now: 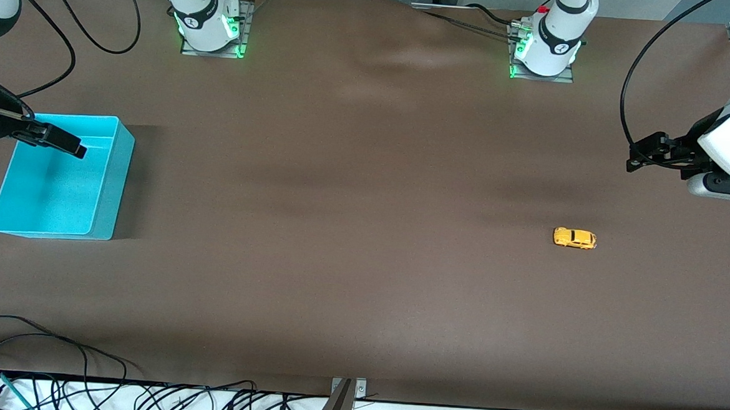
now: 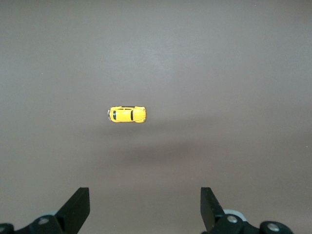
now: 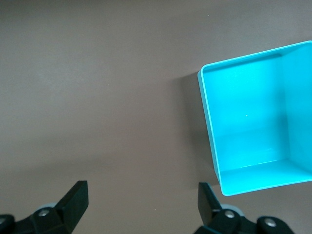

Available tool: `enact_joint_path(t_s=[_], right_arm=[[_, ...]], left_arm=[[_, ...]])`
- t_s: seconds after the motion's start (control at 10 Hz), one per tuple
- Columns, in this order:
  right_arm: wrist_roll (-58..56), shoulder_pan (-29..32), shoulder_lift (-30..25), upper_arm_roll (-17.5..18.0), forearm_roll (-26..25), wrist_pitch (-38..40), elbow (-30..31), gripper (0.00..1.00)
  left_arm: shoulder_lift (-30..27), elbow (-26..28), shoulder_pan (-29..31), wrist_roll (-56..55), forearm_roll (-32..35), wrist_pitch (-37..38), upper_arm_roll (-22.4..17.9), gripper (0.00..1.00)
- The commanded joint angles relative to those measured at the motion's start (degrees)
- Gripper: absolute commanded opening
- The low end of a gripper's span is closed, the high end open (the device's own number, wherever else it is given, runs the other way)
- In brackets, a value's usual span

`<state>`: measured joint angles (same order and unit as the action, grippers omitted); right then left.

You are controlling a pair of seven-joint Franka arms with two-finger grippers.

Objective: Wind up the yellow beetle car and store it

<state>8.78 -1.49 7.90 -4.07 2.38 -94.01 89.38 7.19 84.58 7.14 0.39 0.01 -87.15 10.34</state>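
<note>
Both tools gape empty: left tool (image 2: 145,209) above table (image 1: 363,230), right tool (image 3: 143,204) by bin (image 3: 243,126).

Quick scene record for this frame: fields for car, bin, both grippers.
car: yellow beetle, on its wheels on the table, toward the left arm's end, untouched
bin: turquoise, nothing seen in it, toward the right arm's end
left gripper: open, holds nothing, up over the table near the car
right gripper: open, holds nothing, up over the table beside the bin
stage: car not yet picked up
</note>
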Motion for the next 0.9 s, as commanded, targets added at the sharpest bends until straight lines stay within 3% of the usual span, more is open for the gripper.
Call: enact_joint_path(t_s=[0.0, 0.8], right_arm=[[-0.2, 0.2, -0.2, -0.1, 1.1, -0.1, 0.0, 1.0], [-0.2, 0.2, -0.1, 0.1, 1.1, -0.5, 0.1, 1.0]], left_arm=[[0.8, -1.8, -0.2, 1.1, -0.5, 0.4, -0.2, 1.0], [1.6, -1.8, -0.3, 1.5, -0.2, 0.8, -0.2, 1.0]])
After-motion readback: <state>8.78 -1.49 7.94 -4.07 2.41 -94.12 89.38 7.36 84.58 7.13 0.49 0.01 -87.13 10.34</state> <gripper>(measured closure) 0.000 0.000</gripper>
